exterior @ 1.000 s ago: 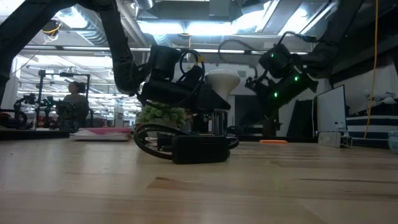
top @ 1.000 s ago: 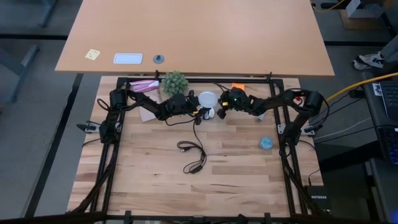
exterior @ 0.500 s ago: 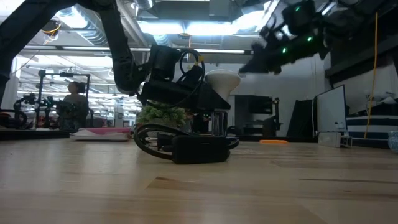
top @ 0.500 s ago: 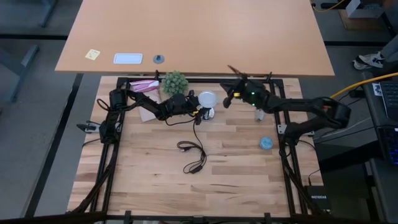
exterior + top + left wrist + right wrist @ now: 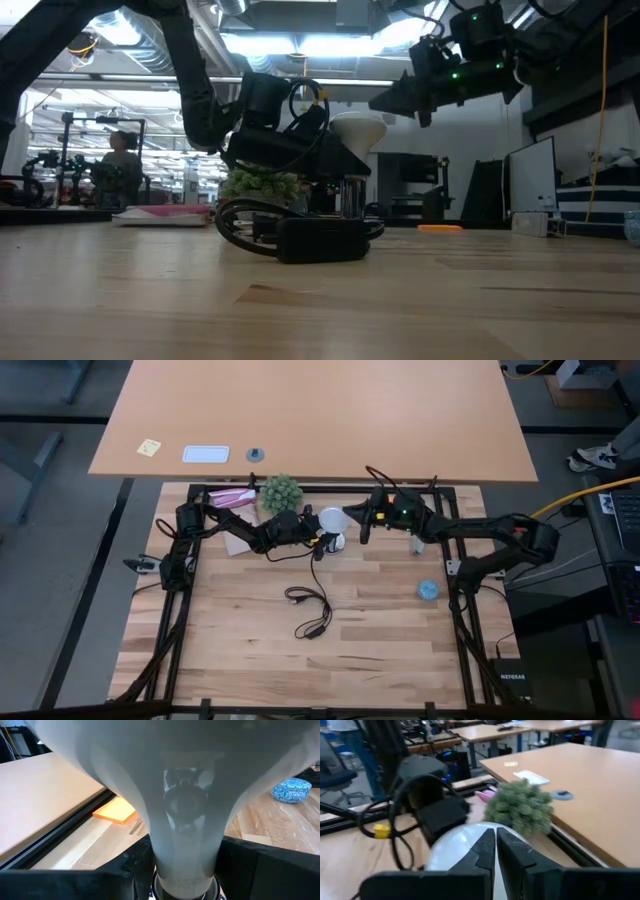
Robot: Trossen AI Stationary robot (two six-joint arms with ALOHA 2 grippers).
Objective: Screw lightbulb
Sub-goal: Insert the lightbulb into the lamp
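The white lightbulb (image 5: 332, 519) stands upright in the silvery socket (image 5: 350, 197) near the table's far edge. Its dome (image 5: 165, 765) fills the left wrist view. My left gripper (image 5: 322, 541) reaches in level from the left and is part open, its fingers around the foot of the bulb. My right gripper (image 5: 378, 103) hangs shut, about level, just right of and above the dome, clear of it. Its closed fingers (image 5: 496, 847) point over the dome (image 5: 452, 847). My left gripper pinches between its two fingers (image 5: 125, 870) the place where the bulb's narrow neck (image 5: 185, 855) enters the socket's top ring (image 5: 185, 890). Whether the pads bear on neck or ring, I cannot tell. It comes level from the table's left. The socket stands on the table.
The socket's black cord (image 5: 312, 610) coils toward the table's middle, and its switch block (image 5: 320, 240) lies in front. A small green plant (image 5: 281, 490) and a pink item (image 5: 235, 495) sit behind the left arm. A light-blue object (image 5: 428, 589) lies at the right.
My right gripper has risen from beside the bulb to above dome height and tipped from slanting down to about level, its tips staying toward the bulb. The bulb, the socket and my left gripper have kept still.
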